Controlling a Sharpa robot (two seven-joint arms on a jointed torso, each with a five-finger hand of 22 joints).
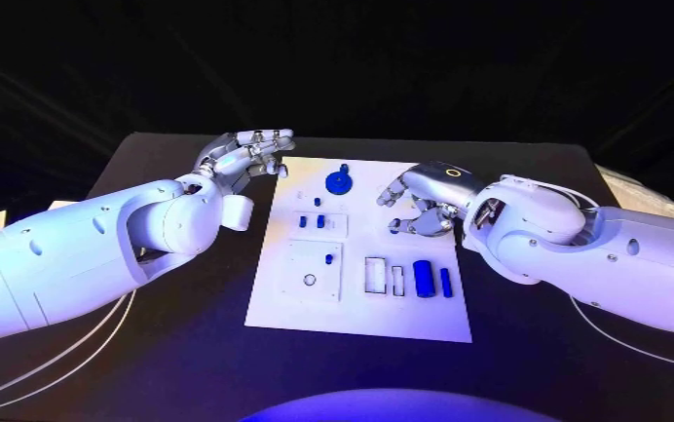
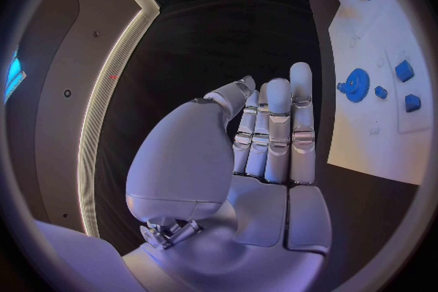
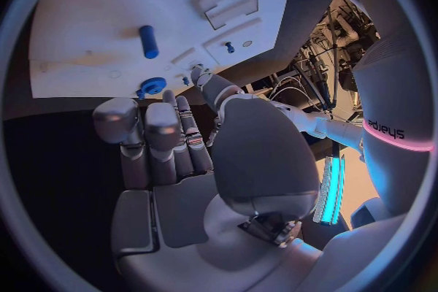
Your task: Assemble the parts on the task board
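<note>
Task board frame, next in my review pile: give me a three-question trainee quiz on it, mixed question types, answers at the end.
1. True or false: the left hand holds a blue part.
2. Which hand is over the task board? A) left B) right C) both
3. Fill in: the blue gear sits near the board's ___ edge, as the head view shows it (near/far).

Key:
1. False. The left hand is only part open, fingers bent, beside the board over the black table.
2. B. The right hand hangs over the board's far right part, holding nothing.
3. Far.
</note>
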